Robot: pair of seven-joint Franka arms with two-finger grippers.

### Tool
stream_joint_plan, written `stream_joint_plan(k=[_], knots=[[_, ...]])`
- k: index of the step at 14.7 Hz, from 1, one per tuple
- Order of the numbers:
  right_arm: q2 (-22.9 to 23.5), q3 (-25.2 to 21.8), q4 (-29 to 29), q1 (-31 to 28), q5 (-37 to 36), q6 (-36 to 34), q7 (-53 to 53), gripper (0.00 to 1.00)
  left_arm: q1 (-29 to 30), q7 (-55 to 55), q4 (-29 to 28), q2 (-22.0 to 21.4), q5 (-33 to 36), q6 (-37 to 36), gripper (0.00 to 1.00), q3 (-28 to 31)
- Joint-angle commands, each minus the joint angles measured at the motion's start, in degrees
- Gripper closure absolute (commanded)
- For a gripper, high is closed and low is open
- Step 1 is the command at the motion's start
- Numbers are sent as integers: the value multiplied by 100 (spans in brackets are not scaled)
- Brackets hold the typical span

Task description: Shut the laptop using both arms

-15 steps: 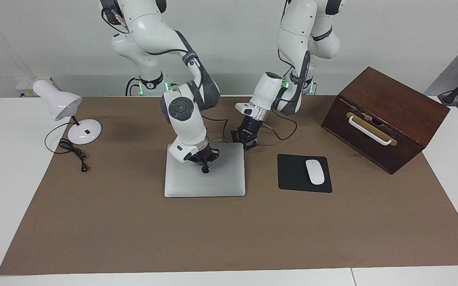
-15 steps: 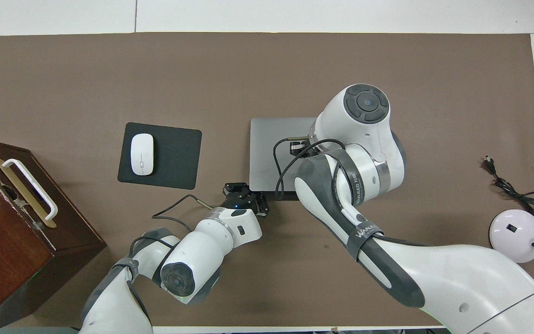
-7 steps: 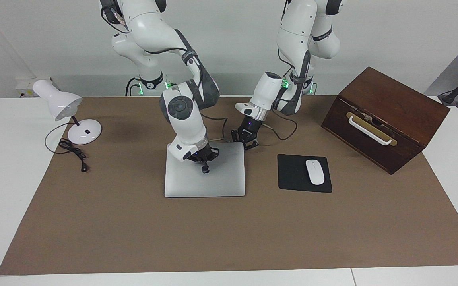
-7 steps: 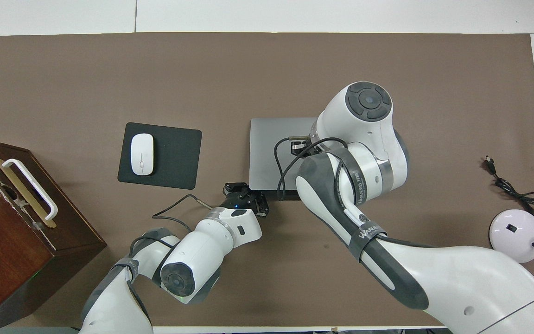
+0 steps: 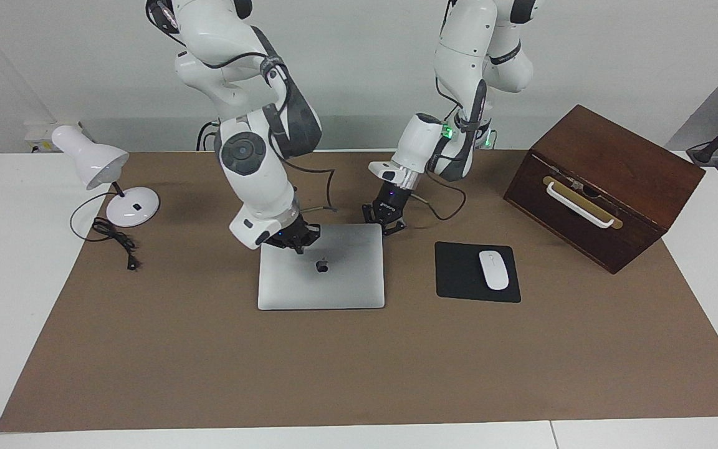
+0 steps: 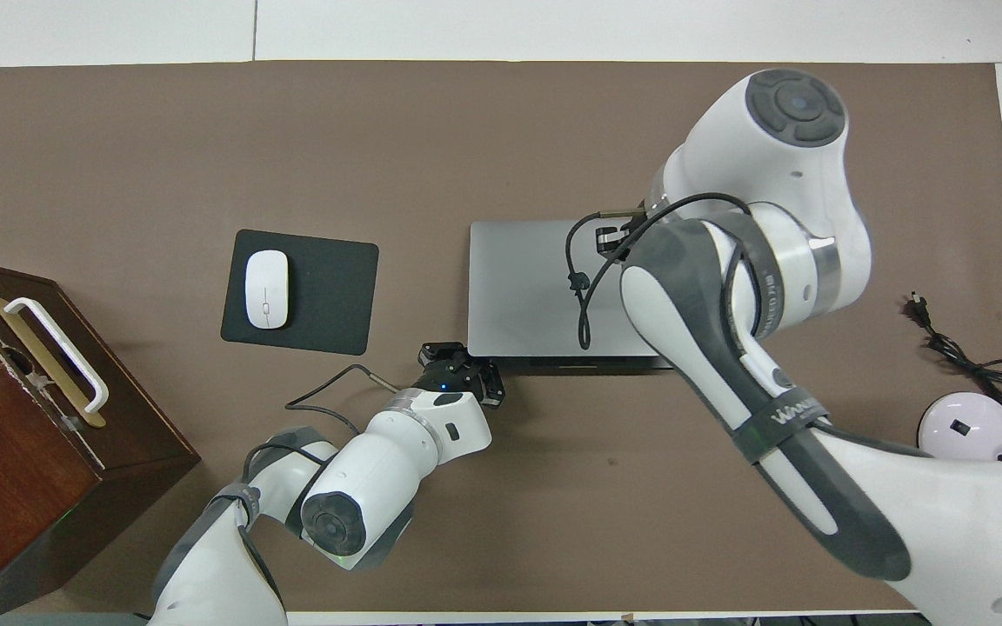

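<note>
Facing view: the laptop lies slightly open on the brown mat, its lid up with the dark logo showing, about midway between the two arms' ends of the table. The right gripper hangs over the lid's edge nearest the robots, toward the right arm's end, just above the surface; its fingertips are pressed together and hold nothing. The left gripper sits low at the laptop's corner nearest the robots on the left arm's end, right beside the edge; it is closed too, and empty. Whether it touches the corner cannot be told. A black mousepad with a white mouse lies beside the laptop toward the left arm's end, and a wooden box stands closer to that end. A white lamp stands at the right arm's end.

Overhead view: the laptop shows as a plain grey slab. The left gripper meets its near corner. The right arm covers the lid's end, hiding that gripper.
</note>
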Motion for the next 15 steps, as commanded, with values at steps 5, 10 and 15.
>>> stream_joint_plan(k=[5,10,15], knots=[[-660,7,275,-720,-95,-761,-960,100,2,131,41,322,-148,26,100,212],[-1372,7,275,-1115,-877,-1350,-1232,100,2,-10,50,277,-236,17,100,204],[-1891,7,214,-1643,-1046,-1711,-1471,100,-7,-177,33,128,-236,0,100,203]])
